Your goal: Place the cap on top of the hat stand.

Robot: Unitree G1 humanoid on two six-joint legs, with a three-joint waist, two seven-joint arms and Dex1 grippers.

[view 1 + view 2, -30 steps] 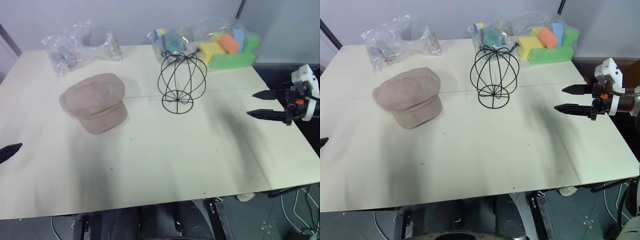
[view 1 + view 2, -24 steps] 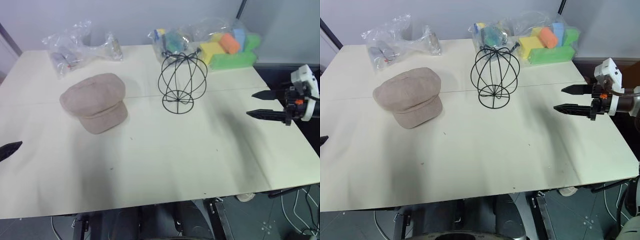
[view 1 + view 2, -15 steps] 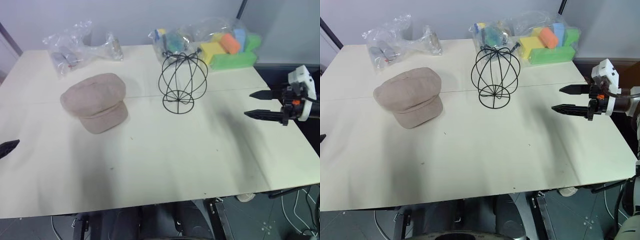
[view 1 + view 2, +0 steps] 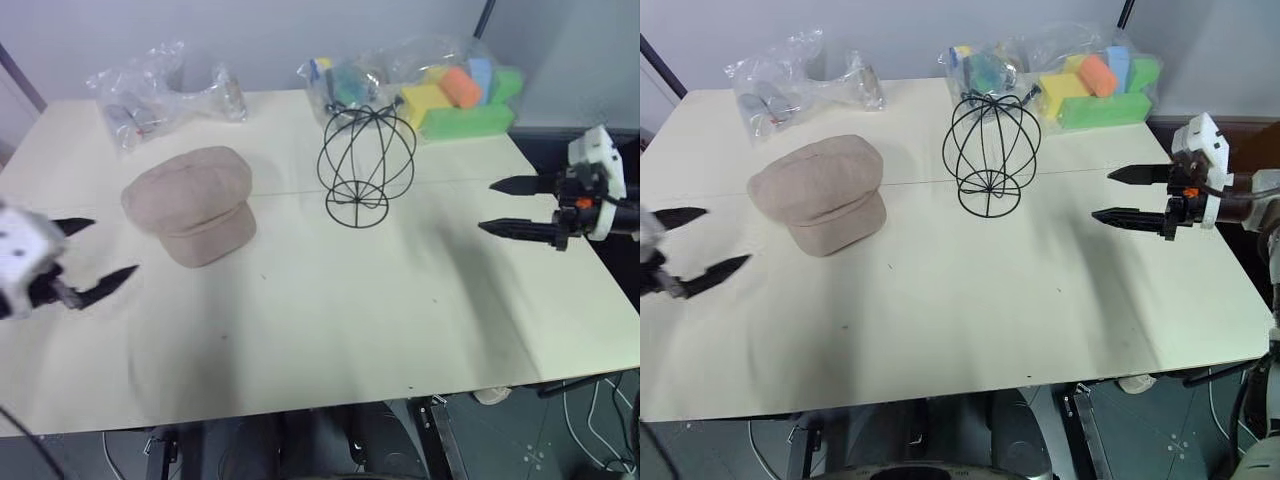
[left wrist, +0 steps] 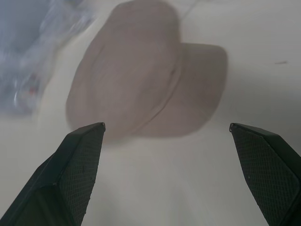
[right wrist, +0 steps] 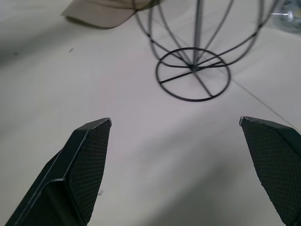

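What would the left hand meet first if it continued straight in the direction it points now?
Most likely the soft beige-pink fabric cap: it lies between the open left hand's fingers in the wrist view, though depth is uncertain.

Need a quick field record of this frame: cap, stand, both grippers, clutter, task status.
cap: cap flat on the table, brim toward the near edge, nothing touching it
hat stand: hat stand upright, bare, to the right of the cap
left gripper: left gripper open, empty, short of the cap on its left side
right gripper: right gripper open, empty, off the stand's right side
clutter: clear bags and bagged foam blocks along the far edge
task status: cap not yet picked up
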